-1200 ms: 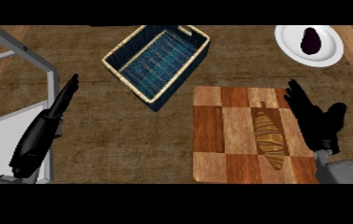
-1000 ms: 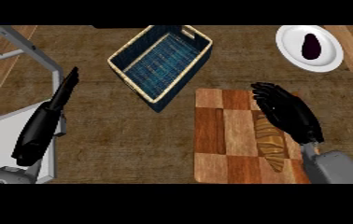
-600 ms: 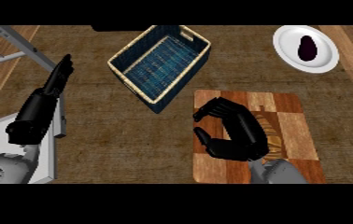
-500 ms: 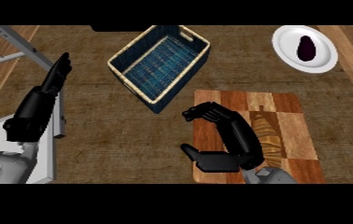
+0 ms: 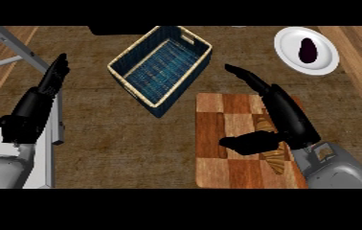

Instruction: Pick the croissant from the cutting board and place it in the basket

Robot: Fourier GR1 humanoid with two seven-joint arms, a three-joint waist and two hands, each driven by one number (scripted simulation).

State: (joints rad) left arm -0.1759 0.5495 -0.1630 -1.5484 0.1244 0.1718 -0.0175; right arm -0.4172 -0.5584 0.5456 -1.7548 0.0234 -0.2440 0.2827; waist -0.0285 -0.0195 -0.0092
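The croissant (image 5: 274,156) lies on the checkered wooden cutting board (image 5: 225,157) at the lower right, mostly hidden under my right hand (image 5: 288,115). That hand is open over it, fingers straight and pointing up-left past the board's far edge, thumb stretched left across the board. Only the croissant's near end and a strip beside the palm show. The blue woven basket (image 5: 161,69) with a tan rim stands tilted left of and beyond the board, with nothing in it. My left hand (image 5: 41,96) rests open at the left edge, fingers up.
A white plate (image 5: 324,62) carrying a dark eggplant (image 5: 308,51) sits at the far right, beyond the board. A grey metal frame (image 5: 53,128) runs along the left edge beside my left forearm. Brown countertop lies between basket and board.
My right hand swung in from the board's right side to over the croissant, curled briefly, and now has its fingers straightened toward the upper left. The left hand has hardly moved.
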